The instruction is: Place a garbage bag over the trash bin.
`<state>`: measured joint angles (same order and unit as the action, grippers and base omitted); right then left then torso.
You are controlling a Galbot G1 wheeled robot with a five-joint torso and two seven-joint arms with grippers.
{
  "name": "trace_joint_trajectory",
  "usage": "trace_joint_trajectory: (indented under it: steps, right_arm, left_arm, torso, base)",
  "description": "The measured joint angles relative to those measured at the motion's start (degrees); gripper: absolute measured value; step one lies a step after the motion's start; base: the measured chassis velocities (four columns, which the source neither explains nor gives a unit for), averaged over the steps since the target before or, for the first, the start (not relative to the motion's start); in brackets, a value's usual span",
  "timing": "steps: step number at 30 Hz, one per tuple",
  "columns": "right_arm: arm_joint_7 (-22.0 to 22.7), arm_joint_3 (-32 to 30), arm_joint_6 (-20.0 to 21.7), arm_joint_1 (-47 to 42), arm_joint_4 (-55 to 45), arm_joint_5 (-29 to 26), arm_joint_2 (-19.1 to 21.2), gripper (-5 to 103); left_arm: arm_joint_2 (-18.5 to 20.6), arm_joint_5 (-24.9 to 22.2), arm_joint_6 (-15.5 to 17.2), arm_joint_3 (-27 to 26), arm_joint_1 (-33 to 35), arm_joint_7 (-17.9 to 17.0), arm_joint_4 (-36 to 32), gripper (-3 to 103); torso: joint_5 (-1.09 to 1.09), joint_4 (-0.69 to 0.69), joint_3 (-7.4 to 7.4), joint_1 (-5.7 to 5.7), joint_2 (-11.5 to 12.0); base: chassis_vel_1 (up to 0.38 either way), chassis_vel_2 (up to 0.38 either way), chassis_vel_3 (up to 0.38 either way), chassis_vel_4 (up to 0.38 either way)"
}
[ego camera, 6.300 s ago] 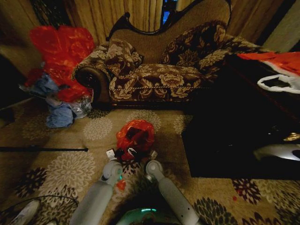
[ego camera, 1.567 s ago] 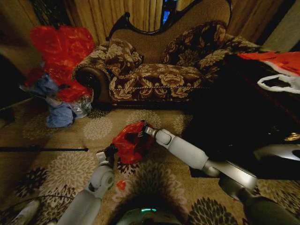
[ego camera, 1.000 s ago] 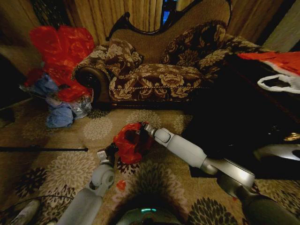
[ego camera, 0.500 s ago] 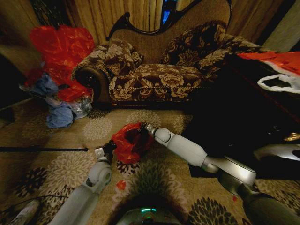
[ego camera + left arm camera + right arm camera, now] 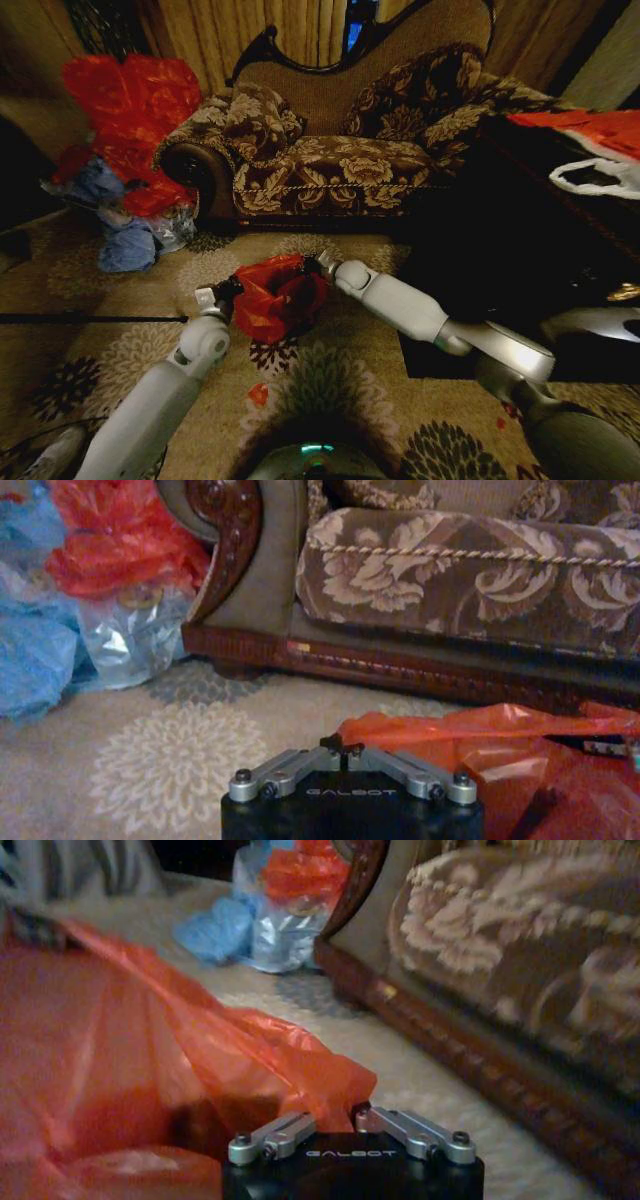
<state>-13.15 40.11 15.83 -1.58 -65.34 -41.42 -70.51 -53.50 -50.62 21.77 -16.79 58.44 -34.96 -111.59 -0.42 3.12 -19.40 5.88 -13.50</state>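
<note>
While the garbage bag (image 5: 272,297) hangs stretched between the left gripper (image 5: 228,291) and right gripper (image 5: 315,265), both pinched shut on its rim, seating over the trash bin remains outstanding

A dark-framed floral-upholstered sofa (image 5: 340,150) stands on beige flower-patterned carpet (image 5: 120,350), before tan curtains (image 5: 250,30), beside a large black low table (image 5: 510,270).

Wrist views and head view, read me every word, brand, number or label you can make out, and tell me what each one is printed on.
"GALBOT": on the black body of the left hand, which pinches the garbage bag.
"GALBOT": on the black body of the right hand, also at the garbage bag.
A small pale label on the sofa's wooden base rail is too blurred to read.
In the head view I can read no text.
</note>
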Motion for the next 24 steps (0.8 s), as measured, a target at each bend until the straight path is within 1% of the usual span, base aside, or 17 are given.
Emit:
trace_joint_trajectory:
  steps: [1,3,4,5,7,9,12,13,14,16,21,22,23,24]
  right_arm:
    - [0.0,0.0,0.0,0.0,0.0,0.0,0.0,0]
    - [-4.2,0.5,1.2,1.6,2.7,-7.2,-0.5,0]
    - [-5.6,0.8,1.4,2.3,4.0,-10.1,-1.0,0]
    - [-5.6,0.8,1.4,2.3,4.0,-10.1,-1.0,0]
    - [-7.3,0.8,3.4,3.2,5.3,-14.8,-1.7,0]
    - [-8.6,0.5,5.3,3.9,5.9,-17.5,-2.3,0]
    - [-9.1,0.5,6.5,4.4,6.4,-18.6,-2.5,0]
    - [-9.9,0.1,8.2,5.0,7.3,-19.9,-2.7,0]
    - [-9.9,0.1,8.2,5.0,7.3,-19.9,-2.7,0]
    - [-10.5,-1.1,9.8,5.2,8.6,-20.5,-3.1,0]
    - [-10.8,-2.1,11.2,5.2,9.2,-21.2,-3.3,0]
    - [-10.9,-2.5,11.4,5.2,9.5,-21.2,-3.5,0]
    - [-10.9,-2.6,11.4,5.2,9.6,-21.2,-3.6,0]
    - [-10.3,-2.7,11.5,5.1,10.0,-21.1,-4.0,0]
  left_arm:
    - [0.0,0.0,0.0,0.0,0.0,0.0,0.0,0]
    - [0.4,-1.7,0.7,-0.4,0.3,0.0,0.0,0]
    - [0.6,-2.4,1.1,-0.7,0.6,0.0,0.0,0]
    - [0.6,-2.4,1.1,-0.7,0.6,0.0,0.0,0]
    - [1.2,-3.8,1.8,-1.3,0.8,-0.1,0.0,0]
    - [1.7,-5.6,2.3,-1.4,0.3,-0.6,0.2,0]
    - [1.9,-6.8,2.7,-1.1,-0.6,-1.0,0.5,0]
    - [2.0,-8.6,3.4,-0.3,-2.3,-1.4,1.1,0]
    - [2.0,-8.6,3.4,-0.3,-2.3,-1.4,1.1,0]
    - [1.4,-10.4,3.9,1.1,-4.7,-2.2,2.6,0]
    - [0.1,-11.7,4.5,2.5,-7.5,-2.6,5.0,0]
    - [-0.5,-12.4,4.6,3.5,-9.2,-2.8,7.0,0]
    - [-0.7,-12.6,4.7,3.7,-9.6,-2.8,7.5,0]
    - [-1.3,-13.2,5.1,4.7,-11.3,-2.8,9.6,0]
  torso:
    - [0.00,0.00,0.00,0.00,0.0]
    - [0.00,0.01,0.00,0.00,0.0]
    - [-0.01,0.00,0.00,0.00,0.0]
    - [-0.01,0.00,0.00,0.00,0.0]
    - [0.00,-0.02,0.00,0.00,0.0]
    - [-0.01,-0.02,0.00,-0.01,0.0]
    - [0.00,-0.02,0.00,-0.01,0.0]
    - [-0.01,-0.01,0.00,-0.01,0.0]
    - [-0.01,-0.01,0.00,-0.01,0.0]
    - [0.01,0.00,0.01,-0.01,0.0]
    - [0.00,0.00,0.00,-0.01,0.0]
    - [0.00,0.01,0.00,-0.01,0.0]
    - [0.00,0.00,0.00,-0.01,0.0]
    - [0.00,0.00,0.00,-0.01,0.0]
  base:
    - [0.000,0.000,0.000,0.000]
    - [0.000,0.000,0.000,0.000]
    - [0.000,0.000,0.000,0.000]
    - [0.000,0.000,0.000,0.000]
    - [0.000,0.000,0.000,0.000]
    - [0.000,0.000,0.000,0.000]
    - [0.000,0.000,0.000,0.000]
    - [0.000,0.000,0.000,0.000]
    - [0.000,0.000,0.000,0.000]
    - [0.000,0.000,0.000,0.000]
    - [0.000,0.000,0.000,0.000]
    - [0.000,0.000,0.000,0.000]
    - [0.000,0.000,0.000,0.000]
    - [0.000,0.000,0.000,0.000]
